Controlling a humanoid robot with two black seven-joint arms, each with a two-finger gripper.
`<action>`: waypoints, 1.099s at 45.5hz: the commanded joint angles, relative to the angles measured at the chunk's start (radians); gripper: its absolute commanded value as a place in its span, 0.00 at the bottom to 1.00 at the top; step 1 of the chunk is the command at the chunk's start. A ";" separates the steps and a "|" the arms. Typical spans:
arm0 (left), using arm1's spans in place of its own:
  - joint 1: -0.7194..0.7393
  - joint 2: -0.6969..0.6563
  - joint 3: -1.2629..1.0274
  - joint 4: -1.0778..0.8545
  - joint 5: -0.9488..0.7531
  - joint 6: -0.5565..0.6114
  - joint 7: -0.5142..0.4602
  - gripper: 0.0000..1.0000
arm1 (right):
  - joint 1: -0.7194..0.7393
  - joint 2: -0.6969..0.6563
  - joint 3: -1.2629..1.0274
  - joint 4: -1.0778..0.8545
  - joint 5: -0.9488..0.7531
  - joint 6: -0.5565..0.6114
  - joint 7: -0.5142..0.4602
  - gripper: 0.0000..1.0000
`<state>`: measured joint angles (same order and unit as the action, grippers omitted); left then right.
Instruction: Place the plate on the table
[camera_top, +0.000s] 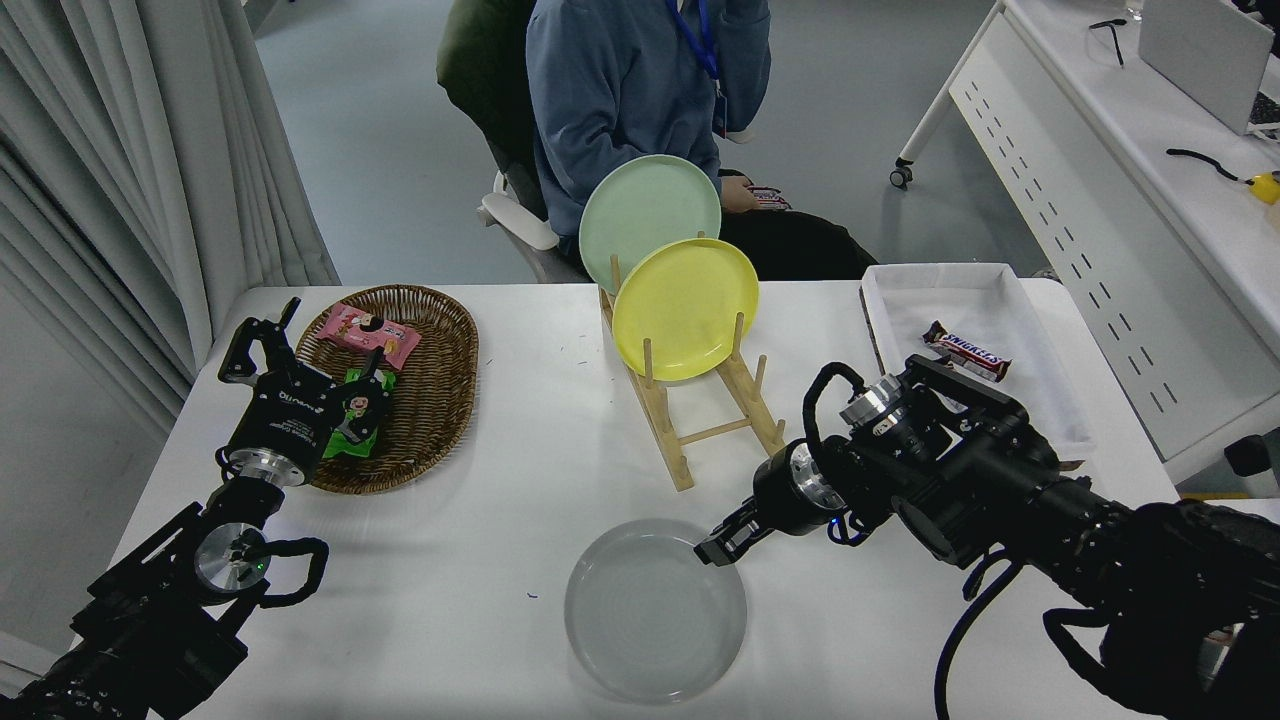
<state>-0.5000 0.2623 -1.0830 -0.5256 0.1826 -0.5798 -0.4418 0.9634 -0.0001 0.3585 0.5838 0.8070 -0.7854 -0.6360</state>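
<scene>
The light-grey plate (655, 612) lies low over the white table (500, 480) near its front edge, level or nearly so; I cannot tell whether it rests fully on the surface. My right gripper (714, 548) reaches in from the right and is shut on the plate's upper right rim. My left gripper (300, 355) is parked at the left beside the basket, open and holding nothing.
A wooden rack (700, 420) behind the plate holds a yellow plate (685, 308) and a pale green plate (645, 210). A wicker basket (440, 400) with snack packets stands at the left. A white tray (960, 290) with a chocolate bar (965, 350) sits at the right. A person (640, 90) sits at the far side.
</scene>
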 joint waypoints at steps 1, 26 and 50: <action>0.000 0.000 0.000 -0.001 0.000 0.000 0.000 1.00 | -0.006 -0.030 0.004 0.076 -0.026 0.000 0.001 1.00; 0.000 0.000 0.000 -0.001 0.000 0.000 0.000 1.00 | -0.065 -0.169 0.097 0.151 -0.293 0.730 0.117 1.00; 0.000 0.000 0.000 -0.001 0.000 0.000 0.000 1.00 | -0.101 -0.144 0.416 0.142 -0.618 0.795 0.708 1.00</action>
<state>-0.5001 0.2623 -1.0830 -0.5252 0.1826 -0.5798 -0.4418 0.8804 -0.1516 0.6417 0.7429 0.3361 -0.0368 -0.2357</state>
